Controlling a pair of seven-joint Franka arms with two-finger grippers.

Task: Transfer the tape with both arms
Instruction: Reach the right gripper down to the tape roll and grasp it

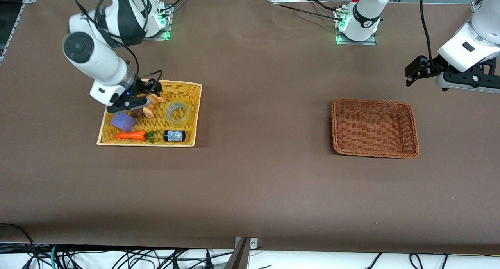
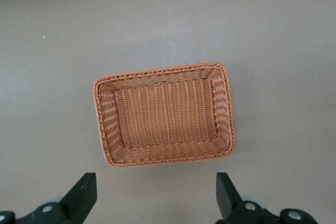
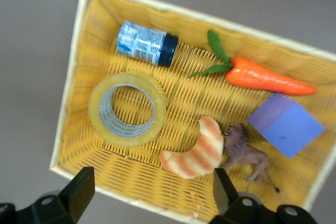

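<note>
The tape is a yellowish translucent ring lying flat in a yellow wicker tray toward the right arm's end of the table. In the right wrist view the tape lies in the tray beside a dark jar. My right gripper is open and empty, up over the tray. My left gripper is open and empty, up over bare table at the left arm's end, and it looks down on a brown basket.
The tray also holds a dark jar with a blue label, a toy carrot, a purple block, a croissant toy and a small brown animal figure. An empty brown wicker basket stands toward the left arm's end.
</note>
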